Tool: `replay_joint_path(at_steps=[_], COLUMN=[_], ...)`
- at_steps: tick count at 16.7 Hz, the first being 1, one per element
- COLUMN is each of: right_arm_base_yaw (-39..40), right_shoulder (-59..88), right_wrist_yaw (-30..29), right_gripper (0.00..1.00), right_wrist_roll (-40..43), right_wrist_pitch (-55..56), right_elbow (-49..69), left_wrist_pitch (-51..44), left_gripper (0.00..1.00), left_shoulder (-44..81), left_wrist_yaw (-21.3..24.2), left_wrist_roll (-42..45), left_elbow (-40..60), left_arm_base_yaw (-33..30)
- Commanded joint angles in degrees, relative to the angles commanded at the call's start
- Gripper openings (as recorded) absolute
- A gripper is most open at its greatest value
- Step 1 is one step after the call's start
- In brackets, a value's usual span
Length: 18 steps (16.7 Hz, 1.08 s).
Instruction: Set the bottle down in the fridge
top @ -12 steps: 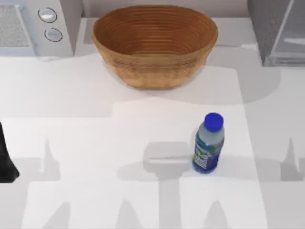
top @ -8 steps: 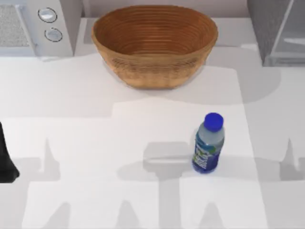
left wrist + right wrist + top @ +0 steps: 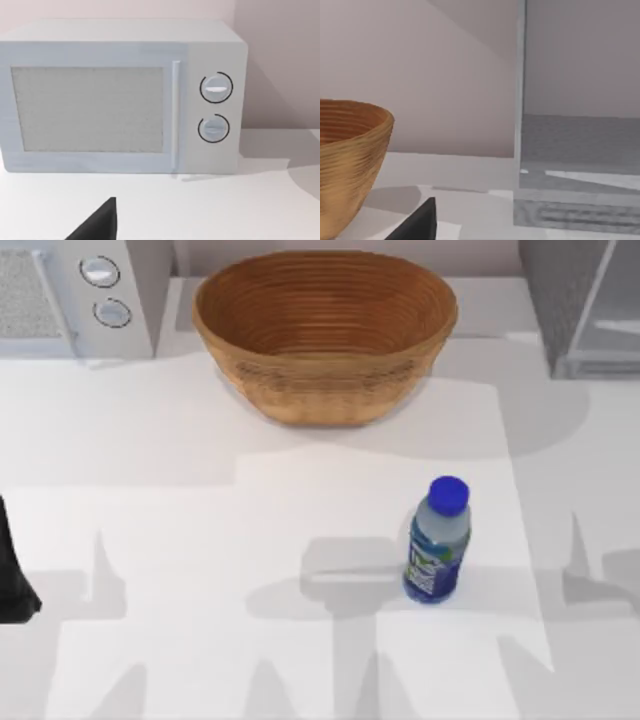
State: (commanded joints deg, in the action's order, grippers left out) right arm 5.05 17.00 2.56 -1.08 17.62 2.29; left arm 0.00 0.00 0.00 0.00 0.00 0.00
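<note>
Your left arm (image 3: 14, 570) sits at the top view's left edge as a dark shape, low and to the side. A dark pincer fingertip (image 3: 97, 224) pokes into your left wrist view, and another fingertip (image 3: 417, 224) into your right wrist view.

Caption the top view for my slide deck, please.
Bottle upright on the table, basket behind, fridge at back right.

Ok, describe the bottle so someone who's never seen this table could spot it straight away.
Start from the big woven basket at the table's back. Come forward and slightly right: the bottle stands upright, alone on the white tabletop. It is the small clear thing with a bright blue cap.
</note>
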Motion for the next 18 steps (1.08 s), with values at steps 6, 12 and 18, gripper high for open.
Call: replay_joint_path(at_steps=[6,12,18], right_arm_base_yaw=[5.6,11.7,17.3], right_shoulder=[23.4,48.1,69.7], right_wrist_yaw=[2.9,6.0,8.8], right_gripper=[1.00,1.00,1.00], right_wrist_roll=[1.3,2.7,3.6], right_wrist_pitch=[17.8,37.5,55.7], right_elbow=[-0.5,-0.4,0.2], left_wrist_pitch=[0.0,0.0,0.0], left_gripper=[1.00,1.00,1.00], left_shoulder=[0.0,0.0,0.0], left_wrist_yaw=[0.0,0.0,0.0], left_wrist_roll=[0.0,0.0,0.0], left_elbow=[0.0,0.0,0.0], left_arm_base_yaw=[0.0,0.0,0.0])
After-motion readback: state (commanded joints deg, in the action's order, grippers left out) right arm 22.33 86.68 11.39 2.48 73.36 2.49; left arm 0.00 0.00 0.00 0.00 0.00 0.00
